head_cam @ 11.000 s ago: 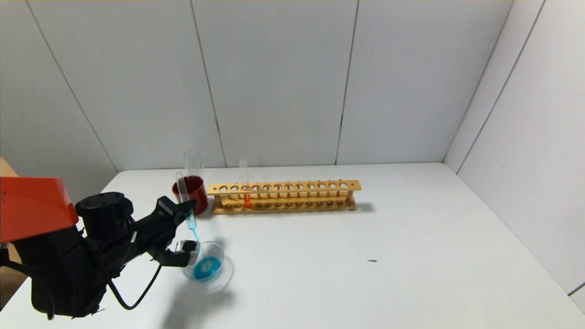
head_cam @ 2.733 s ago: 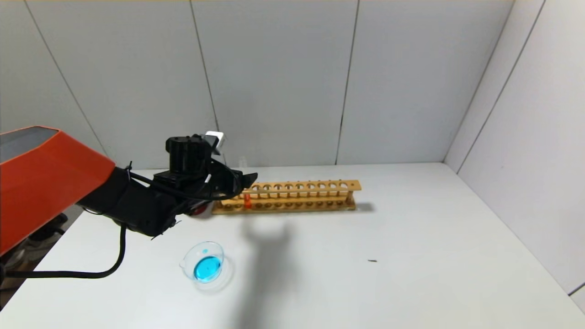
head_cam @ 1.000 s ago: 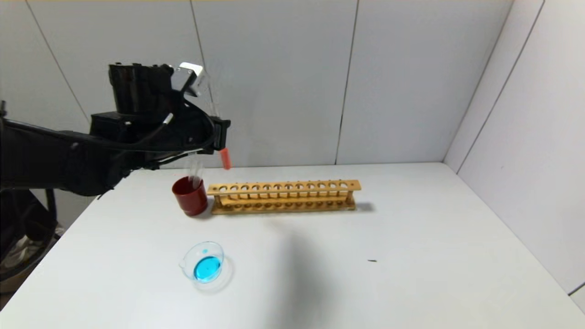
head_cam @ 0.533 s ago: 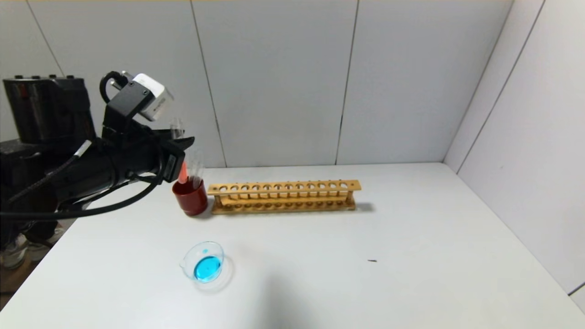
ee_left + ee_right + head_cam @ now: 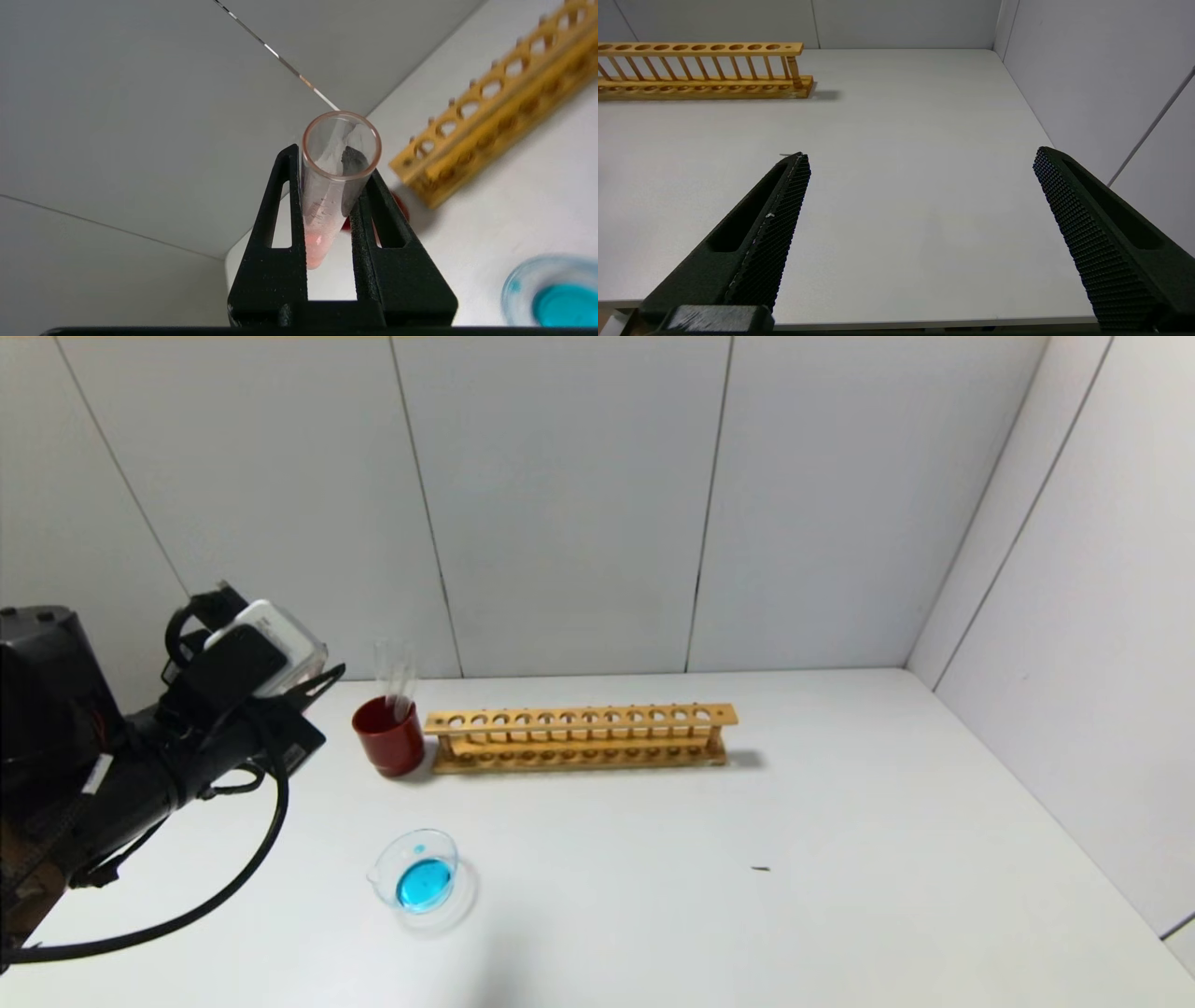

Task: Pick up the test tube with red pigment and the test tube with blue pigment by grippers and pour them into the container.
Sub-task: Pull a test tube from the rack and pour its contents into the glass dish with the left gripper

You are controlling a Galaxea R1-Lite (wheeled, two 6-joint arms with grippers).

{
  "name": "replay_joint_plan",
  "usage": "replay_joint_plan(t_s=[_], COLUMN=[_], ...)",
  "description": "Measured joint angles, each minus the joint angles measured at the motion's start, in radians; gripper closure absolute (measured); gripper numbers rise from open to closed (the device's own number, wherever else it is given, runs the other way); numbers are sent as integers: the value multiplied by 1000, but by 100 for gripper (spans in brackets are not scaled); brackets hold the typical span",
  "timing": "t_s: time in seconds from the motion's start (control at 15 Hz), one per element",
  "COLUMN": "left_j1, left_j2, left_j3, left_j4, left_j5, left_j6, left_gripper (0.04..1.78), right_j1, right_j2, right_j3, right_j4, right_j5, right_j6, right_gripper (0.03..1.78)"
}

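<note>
With the red tube lifted out of the wooden rack (image 5: 579, 737) and swung leftward, past the dark red cup (image 5: 388, 735), the left gripper (image 5: 330, 186) keeps its jaws clamped on the test tube with red pigment (image 5: 334, 182), a clear tube with orange-red liquid pooled low; the container (image 5: 417, 880), in front of the rack, already holds blue; the right gripper (image 5: 920, 172) idles with jaws wide apart, empty

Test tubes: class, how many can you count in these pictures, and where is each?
3. One test tube with red liquid is clamped in the left gripper; two clear tubes stand in the red cup. More may hide in the cup.
</note>
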Motion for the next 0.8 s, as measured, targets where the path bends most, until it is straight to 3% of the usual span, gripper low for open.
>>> replay_joint_plan(t_s=[0.4,0.67,0.8], left_j1=[8,11,54], left_j2=[32,66,101], left_j3=[282,328,329], left_j4=[-183,-265,-323], left_j5=[-56,-113,-161], left_j6=[224,315,381], left_gripper=[151,151,151], right_j1=[0,0,0], right_j2=[0,0,0], right_j3=[0,0,0], right_j4=[0,0,0], right_j5=[0,0,0], right_j6=[0,0,0], right_gripper=[6,6,6])
